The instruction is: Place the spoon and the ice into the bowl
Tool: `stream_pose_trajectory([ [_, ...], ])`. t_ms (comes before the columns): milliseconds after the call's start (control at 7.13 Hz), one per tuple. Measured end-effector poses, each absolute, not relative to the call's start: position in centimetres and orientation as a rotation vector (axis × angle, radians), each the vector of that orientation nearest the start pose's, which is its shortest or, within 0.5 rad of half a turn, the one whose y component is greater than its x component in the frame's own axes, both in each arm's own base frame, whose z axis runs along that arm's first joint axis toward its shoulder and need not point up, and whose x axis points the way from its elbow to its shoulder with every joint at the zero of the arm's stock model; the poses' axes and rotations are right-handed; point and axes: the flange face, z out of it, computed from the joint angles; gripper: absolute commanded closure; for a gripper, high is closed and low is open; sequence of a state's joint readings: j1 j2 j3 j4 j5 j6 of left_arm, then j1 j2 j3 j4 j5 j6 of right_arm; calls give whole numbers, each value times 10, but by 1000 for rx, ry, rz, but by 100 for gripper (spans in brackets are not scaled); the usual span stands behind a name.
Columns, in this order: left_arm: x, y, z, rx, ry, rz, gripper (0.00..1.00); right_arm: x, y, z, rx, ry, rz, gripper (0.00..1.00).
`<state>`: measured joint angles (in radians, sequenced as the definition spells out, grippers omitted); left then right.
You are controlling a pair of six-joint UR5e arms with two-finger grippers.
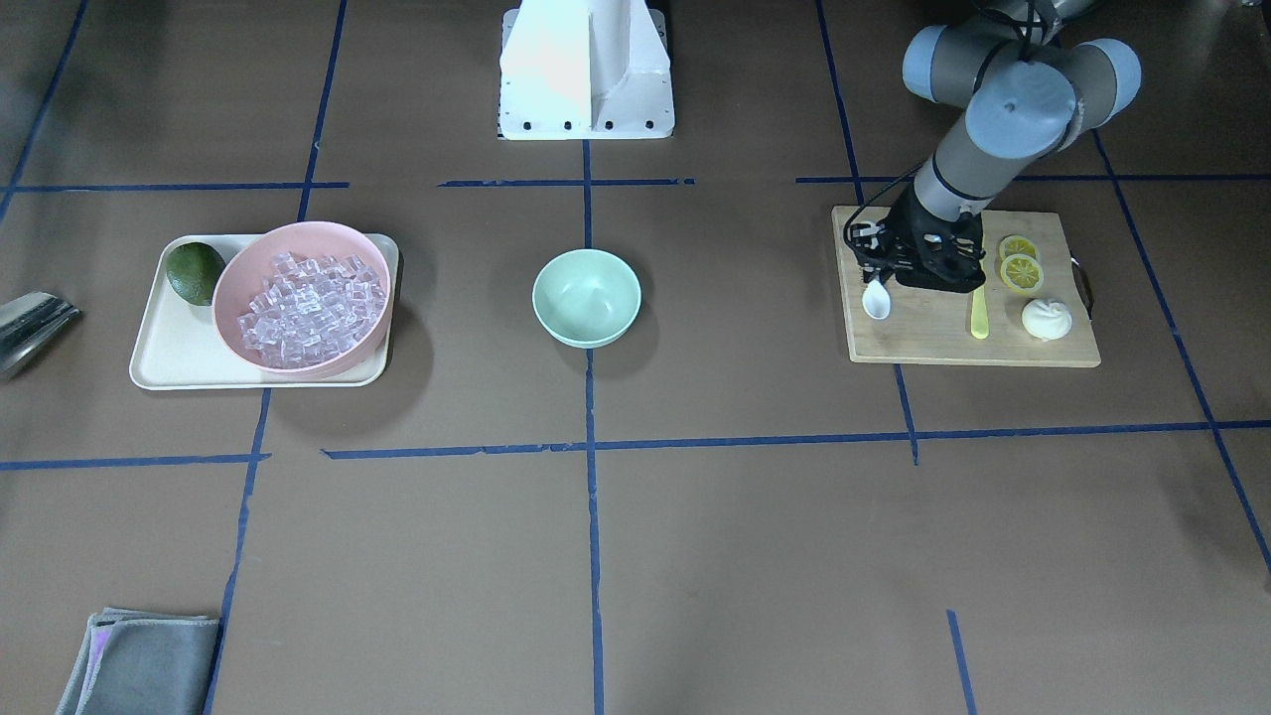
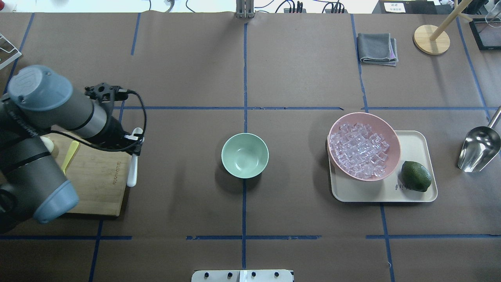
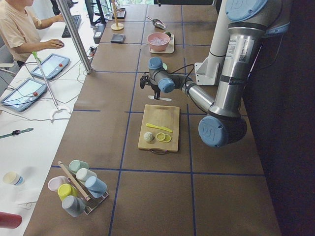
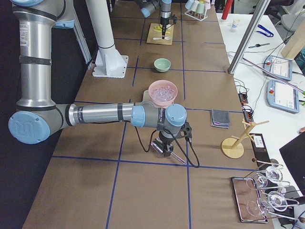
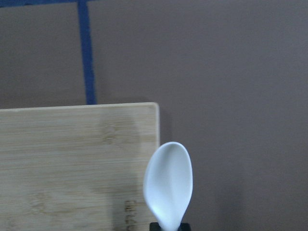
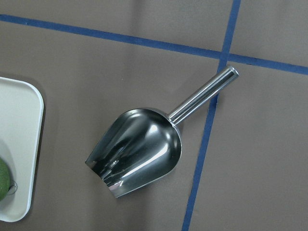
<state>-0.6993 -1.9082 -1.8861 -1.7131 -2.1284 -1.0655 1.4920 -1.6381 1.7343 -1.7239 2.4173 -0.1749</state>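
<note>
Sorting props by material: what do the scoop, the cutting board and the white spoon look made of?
Scoop: polished metal, likely steel, mirror reflections.
Cutting board: bamboo or wood, matte, striped grain.
Spoon: probably plastic, smooth, glossy white.

- The jaws are out of this view, so no place can be set against them; places are given between the things
- A shiny metal scoop lies on the brown table cover, hollow side up
- Its open mouth points to the lower left; its round tubular handle points to the upper right
- The handle lies across a blue tape line that runs from top to bottom
- A second blue tape line runs across the top and crosses the first
- A cream tray shows a rounded corner at the left edge, near the scoop but apart from it
- A green fruit sits on the tray, mostly cut off
</note>
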Motion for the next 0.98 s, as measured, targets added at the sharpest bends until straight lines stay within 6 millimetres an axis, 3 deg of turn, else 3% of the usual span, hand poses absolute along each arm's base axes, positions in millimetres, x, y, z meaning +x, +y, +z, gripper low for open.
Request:
stream_pose_trajectory([
  [140, 428, -432, 259, -30, 930, 59, 100, 21, -461, 617, -7, -865, -217, 0],
  [280, 463, -426, 215, -53, 928, 89, 100, 17, -462, 609, 5, -880, -227, 0],
  [421, 500, -433, 182, -70, 920, 110, 100, 13, -463, 596, 24, -888, -244, 0],
  [561, 532, -445, 161, -80, 905, 129, 100, 6, -463, 579, 41, -890, -251, 0],
  [701, 553, -455, 152, -79, 889, 162, 95, -9, -463, 553, 42, -893, -232, 0],
  [981, 578, -456, 157, -79, 865, 228, 88, -68, -459, 488, -6, -906, -165, 1],
])
